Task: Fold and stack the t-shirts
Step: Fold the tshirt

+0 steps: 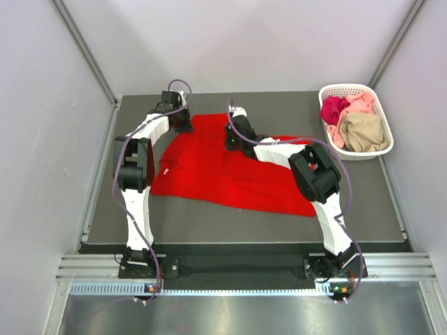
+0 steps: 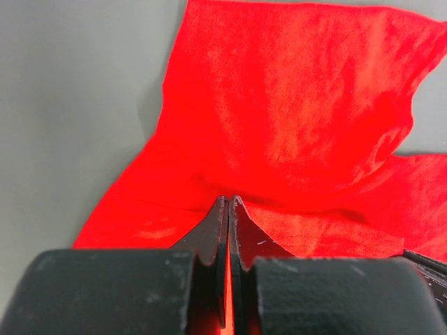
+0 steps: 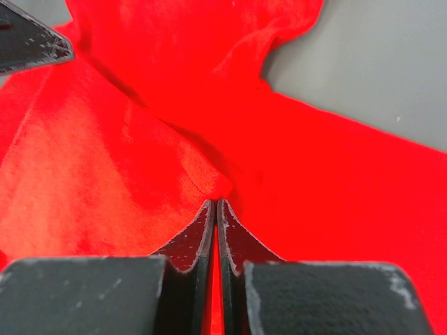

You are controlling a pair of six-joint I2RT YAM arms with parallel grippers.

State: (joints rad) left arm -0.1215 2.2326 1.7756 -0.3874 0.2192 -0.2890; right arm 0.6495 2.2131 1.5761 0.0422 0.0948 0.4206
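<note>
Two pairs of jaws are pressed together, each nipping a fold of the red t-shirt (image 1: 209, 178): the left gripper (image 2: 228, 199) by its far left corner, the right gripper (image 3: 215, 202) near the middle of its far edge. The shirt lies folded in half across the table's (image 1: 293, 112) middle.

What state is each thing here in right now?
red shirt: wrinkled on the table, folded in half lengthwise.
magenta shirt: crumpled in the basket.
pink shirt: crumpled in the basket.
tan shirt: crumpled in the basket.
basket: upright, holding three shirts.
left jaws: shut on the red shirt.
right jaws: shut on the red shirt.
</note>
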